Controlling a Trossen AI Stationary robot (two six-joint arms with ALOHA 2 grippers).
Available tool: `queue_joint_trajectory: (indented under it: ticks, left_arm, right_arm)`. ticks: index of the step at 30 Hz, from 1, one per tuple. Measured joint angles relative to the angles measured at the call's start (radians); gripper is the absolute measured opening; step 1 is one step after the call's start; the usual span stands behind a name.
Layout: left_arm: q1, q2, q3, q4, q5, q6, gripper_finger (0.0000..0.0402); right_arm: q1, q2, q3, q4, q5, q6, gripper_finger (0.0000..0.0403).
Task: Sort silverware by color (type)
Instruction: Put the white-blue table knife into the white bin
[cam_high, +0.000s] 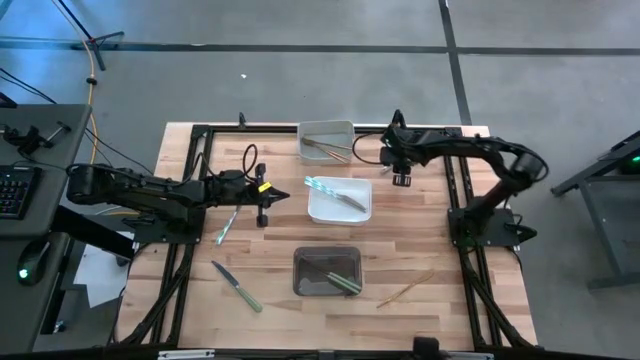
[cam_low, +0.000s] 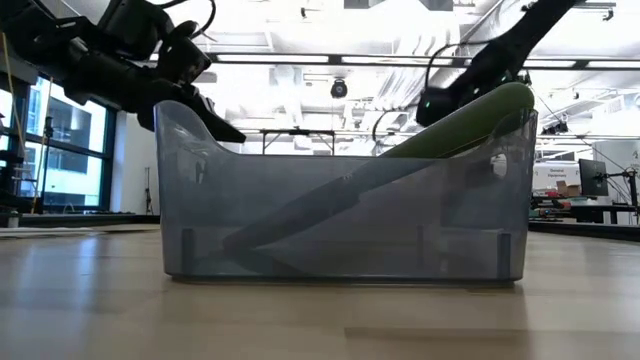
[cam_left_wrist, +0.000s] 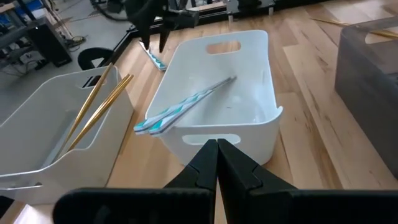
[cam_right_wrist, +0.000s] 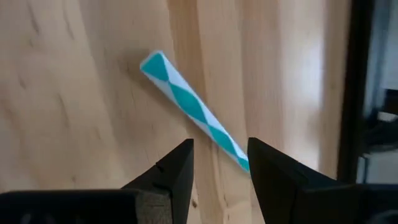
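Silverware with light blue handles (cam_left_wrist: 186, 106) lies in the white bin (cam_high: 340, 212) at the table's middle. My left gripper (cam_left_wrist: 217, 144) is shut and holds nothing. It points at that bin's left wall (cam_high: 282, 195). My right gripper (cam_high: 402, 180) points down near the far right, open, over a loose blue-patterned handle (cam_right_wrist: 186, 102) that lies flat on the wood; its fingers stand either side of the handle's end, apart from it. Tan pieces (cam_left_wrist: 99, 102) lean in the clear bin (cam_high: 326, 140). A green-handled knife (cam_low: 470, 120) leans in the dark bin (cam_high: 327, 270).
Loose on the table lie a blue-handled piece (cam_high: 227, 227) under the left arm, a green-handled knife (cam_high: 237, 286) at the near left and a tan piece (cam_high: 405, 290) at the near right. Black frame rails (cam_high: 470, 250) run along both sides.
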Motion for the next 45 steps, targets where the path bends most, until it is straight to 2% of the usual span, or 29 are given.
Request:
queue_joint_trajectory:
  ticks: [6,10,15,18,21,26,31,34,40,45]
  left_arm:
    - [0.000,0.000,0.000,0.000,0.000,-0.008,0.0000]
    - [0.000,0.000,0.000,0.000,0.000,-0.015,0.0000]
    - [-0.001,0.000,-0.001,-0.002,0.000,-0.017,0.0000]
    - [-0.006,0.000,-0.001,-0.002,0.000,-0.018,0.0000]
    - [-0.012,0.000,-0.001,-0.002,-0.002,-0.017,0.0000]
    - [-0.030,0.000,-0.001,-0.001,-0.063,-0.017,0.0000]
    - [-0.053,0.000,-0.001,-0.001,-0.072,-0.015,0.0000]
    - [-0.059,0.000,-0.001,-0.001,-0.074,-0.015,0.0000]
    - [-0.059,0.000,-0.001,-0.005,-0.080,-0.016,0.0000]
    - [-0.059,0.000,-0.001,-0.009,-0.102,-0.017,0.0000]
  right_arm:
    - [-0.004,0.104,0.058,-0.004,-0.007,-0.058,0.0135]
    - [-0.008,0.152,0.090,-0.005,-0.055,-0.075,0.0135]
    - [-0.020,0.200,0.120,-0.029,-0.080,-0.064,0.0134]
    - [-0.022,0.206,0.124,-0.036,-0.089,-0.023,0.0120]
    - [-0.023,0.204,0.123,-0.046,-0.110,0.020,0.0084]
    - [-0.024,0.204,0.122,-0.055,-0.124,0.077,0.0013]
    - [-0.024,0.201,0.141,-0.084,-0.127,0.159,0.0023]
    - [-0.025,0.180,0.158,-0.132,-0.138,0.199,0.0014]
    - [-0.011,0.099,0.221,-0.271,-0.134,0.312,0.0010]
    - [0.042,0.013,0.275,-0.391,-0.128,0.428,0.0011]
